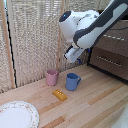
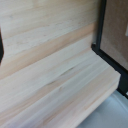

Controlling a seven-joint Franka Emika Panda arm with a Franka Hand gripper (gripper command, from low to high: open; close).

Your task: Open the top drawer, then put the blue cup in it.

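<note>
So the hand (image 1: 73, 54) hung in the air above the worktop (image 1: 95, 100), and its fingers were spread. Nothing looked to be in it. The top drawer (image 1: 116, 44) sat off toward the exterior view's right of the hand, looked fully pushed in, its silver bar handle (image 1: 116, 37) running horizontally. So my guess is the next reach had to go sideways to that bar. The blue cup (image 1: 72, 81) stood below the hand, just beside the pink cup (image 1: 51, 77), not touching it.
</note>
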